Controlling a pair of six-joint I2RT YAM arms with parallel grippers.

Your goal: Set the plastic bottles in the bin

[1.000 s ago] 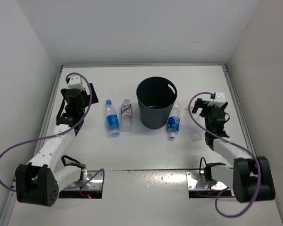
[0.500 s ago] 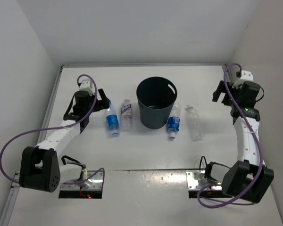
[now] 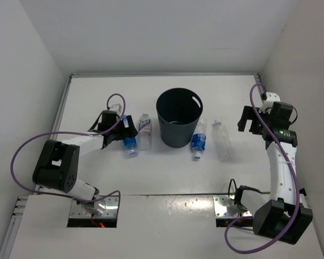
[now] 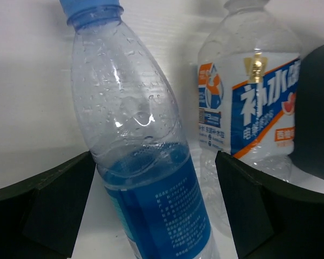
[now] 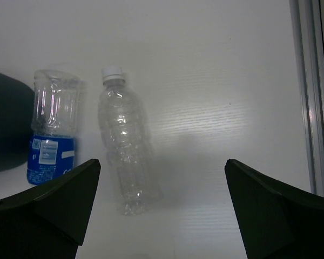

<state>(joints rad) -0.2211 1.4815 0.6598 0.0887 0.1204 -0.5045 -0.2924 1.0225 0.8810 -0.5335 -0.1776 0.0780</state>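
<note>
The dark bin [image 3: 179, 117] stands upright at the table's middle. Two bottles lie left of it: a blue-labelled one [image 3: 129, 138] and a white-blue-labelled one [image 3: 145, 131]. Right of the bin lie another blue-labelled bottle [image 3: 198, 140] and an unlabelled one [image 3: 221, 140]. My left gripper [image 3: 122, 130] is open and low, its fingers either side of the leftmost bottle [image 4: 146, 162] with gaps showing. The white-blue-labelled bottle [image 4: 254, 108] lies just beyond. My right gripper [image 3: 251, 120] is open and empty, raised to the right of the unlabelled bottle [image 5: 127, 145].
The bin's dark wall shows at the right of the left wrist view [image 4: 318, 108] and at the left of the right wrist view [image 5: 5, 124]. A raised rail [image 5: 308, 91] runs along the table's right edge. White walls enclose the table on three sides.
My left gripper has moved right and down until it straddles the leftmost bottle. My right arm has swung up and out to the right, uncovering the unlabelled bottle, then edged left.
</note>
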